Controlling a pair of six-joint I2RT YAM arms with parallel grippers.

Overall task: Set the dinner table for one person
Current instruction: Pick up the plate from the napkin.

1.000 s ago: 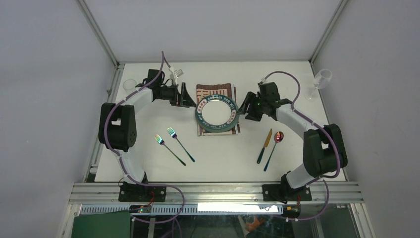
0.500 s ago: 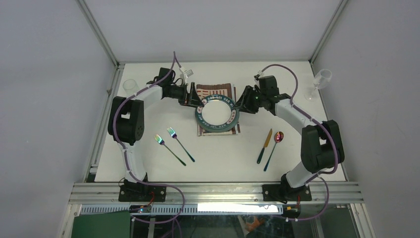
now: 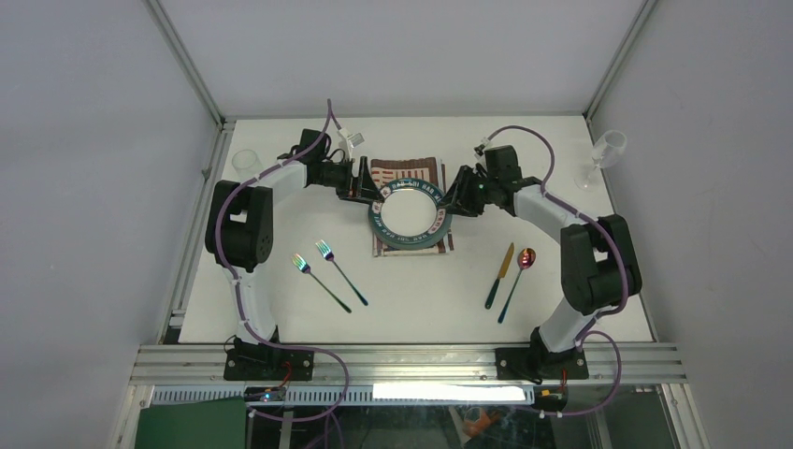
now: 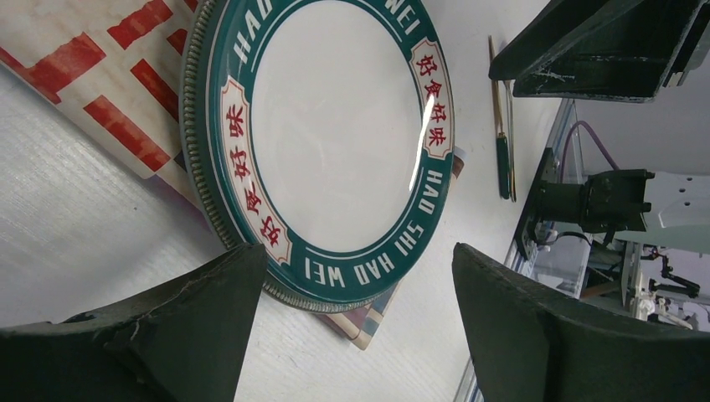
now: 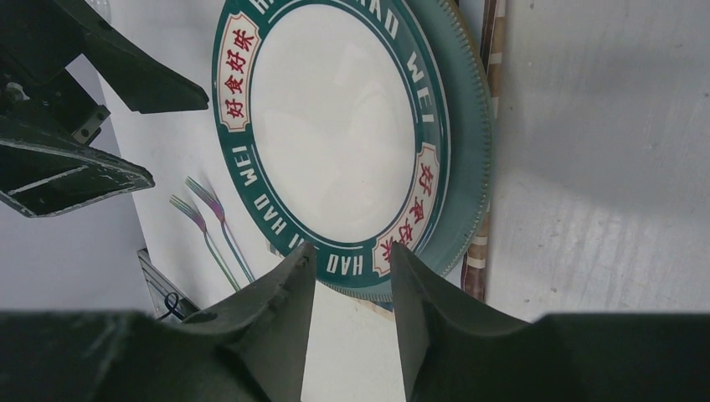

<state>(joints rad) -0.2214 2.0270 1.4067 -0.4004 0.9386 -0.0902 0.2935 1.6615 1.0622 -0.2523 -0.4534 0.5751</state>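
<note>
The plate [image 3: 410, 211] sits on the placemat [image 3: 402, 168] at the far middle of the desk [image 3: 421, 281]. The left pincer [image 4: 356, 255] stands wide, the right pincer [image 5: 352, 249] narrow — both empty beside its rim; nudges should be gentle and level.

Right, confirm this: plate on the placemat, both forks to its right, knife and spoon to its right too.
Wrong on the forks: the top view shows them left of the plate. It is on the placemat, knife and spoon to its right.
</note>
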